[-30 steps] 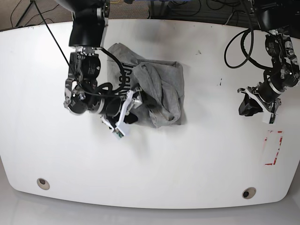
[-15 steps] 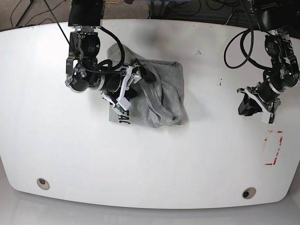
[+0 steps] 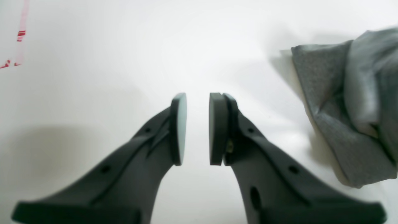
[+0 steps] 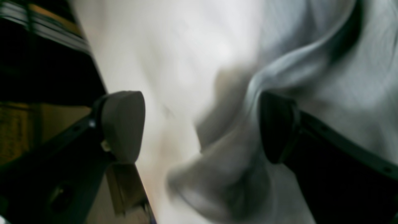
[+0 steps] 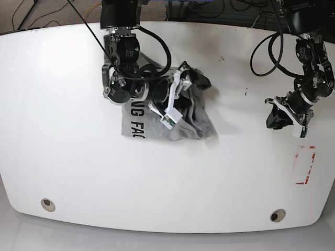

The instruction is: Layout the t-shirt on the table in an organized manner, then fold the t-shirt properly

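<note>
The grey t-shirt lies crumpled on the white table at centre-left, with part of its black lettering showing. My right gripper is high over the shirt's right part. In the blurred right wrist view, the right gripper has its jaws wide apart, and a ridge of t-shirt runs between them without being clamped. My left gripper hovers over bare table far to the right. The left wrist view shows the left gripper with a narrow empty gap and the t-shirt at the right edge.
A red-outlined rectangle mark lies near the right edge, just beyond the left arm, and shows as the red mark in the left wrist view. Two grommet holes sit near the front edge. Cables hang behind the table's back edge.
My right arm swept up and to the right across the shirt. The cloth shifted with it and more of the lettering is uncovered. The left arm has not moved.
</note>
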`<action>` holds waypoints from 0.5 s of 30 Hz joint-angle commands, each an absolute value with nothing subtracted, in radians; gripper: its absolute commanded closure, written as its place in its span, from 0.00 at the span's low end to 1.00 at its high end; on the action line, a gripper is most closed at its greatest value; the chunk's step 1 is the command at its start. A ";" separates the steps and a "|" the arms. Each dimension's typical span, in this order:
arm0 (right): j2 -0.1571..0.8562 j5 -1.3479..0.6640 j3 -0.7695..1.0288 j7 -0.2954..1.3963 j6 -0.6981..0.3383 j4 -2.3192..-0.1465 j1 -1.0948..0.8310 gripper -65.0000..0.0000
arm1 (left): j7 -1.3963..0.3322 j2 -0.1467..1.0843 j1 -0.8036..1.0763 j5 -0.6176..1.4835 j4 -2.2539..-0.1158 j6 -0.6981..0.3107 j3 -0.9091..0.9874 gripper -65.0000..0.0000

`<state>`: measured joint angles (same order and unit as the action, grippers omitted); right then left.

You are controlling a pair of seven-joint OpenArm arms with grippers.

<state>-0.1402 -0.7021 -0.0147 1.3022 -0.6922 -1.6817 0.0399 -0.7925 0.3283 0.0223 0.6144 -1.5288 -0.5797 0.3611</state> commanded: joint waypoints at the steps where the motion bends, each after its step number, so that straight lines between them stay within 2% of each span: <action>1: -0.157 -0.725 -0.033 1.279 -0.698 -1.659 0.079 0.17 | -0.768 0.344 0.010 0.633 -1.552 -0.584 0.367 0.81; 7: -0.157 -0.727 -0.061 1.254 -0.698 -1.618 0.139 0.17 | -0.768 0.344 0.013 0.633 -1.554 -0.584 0.367 0.81; 15: -0.157 -0.727 0.001 1.259 -0.698 -1.620 0.183 0.17 | -0.768 0.348 0.015 0.634 -1.555 -0.584 0.363 0.81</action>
<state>-0.1524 -0.7033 -0.0158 1.2781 -0.6926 -1.6009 0.1555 -0.7925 0.3283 0.0254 0.6144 -1.5318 -0.5797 0.3599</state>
